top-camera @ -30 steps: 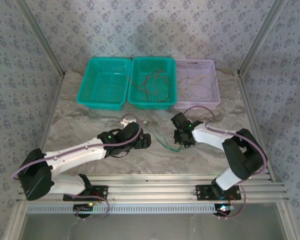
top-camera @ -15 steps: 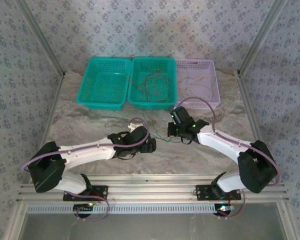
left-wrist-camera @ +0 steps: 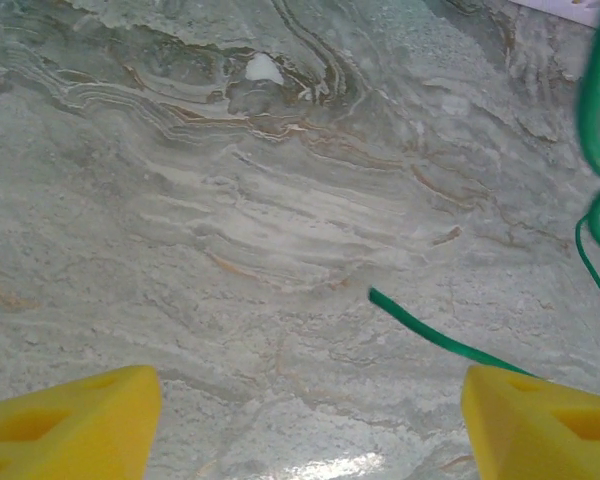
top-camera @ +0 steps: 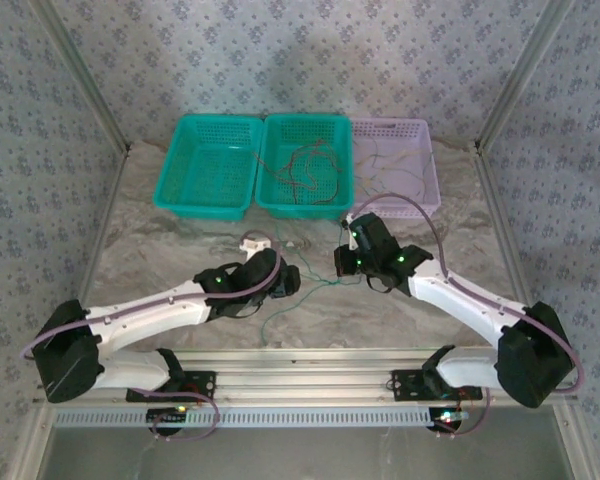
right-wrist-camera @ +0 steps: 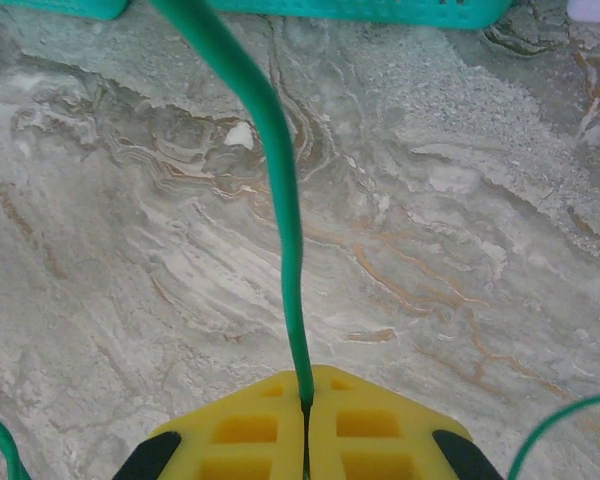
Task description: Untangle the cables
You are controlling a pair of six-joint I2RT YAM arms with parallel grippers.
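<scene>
One green cable point(right-wrist-camera: 283, 210) in work, two claws, further cables in store.

Item 1, green cable. Thin, light and limp. It is judged to trail wherever it is drawn, to slide out of a loose pinch, and to snag or tighten its loops if jerked. It is best taken near an end or on a straight run clear of any loop, with the pads fully closed on it. It lies low over the marble table point(top-camera: 160, 260), in front of the baskets, strung between the two claws, with a slack tail running back toward the near edge.

Item 2, right claw point(right-wrist-camera: 305, 420). The yellow fingers are pressed together with the green cable pinched in the seam between them. From the pinch the strand runs forward, toward the front wall of the middle teal basket point(top-camera: 302, 208).

Item 3, left claw point(left-wrist-camera: 300, 420). The fingers point(left-wrist-camera: 70, 420) are spread wide and grip nothing. The cable's free end rests on the table between them, ahead of the tips and nearer the finger at the right of the wrist view. The strand passes at or under that tip, and contact cannot be told. More loops show at that view's right edge.

Item 4, other cables point(top-camera: 305, 165). Reddish and pale strands lie heaped in the middle teal basket and in the lilac basket point(top-camera: 393, 210), well apart from both claws.
</scene>
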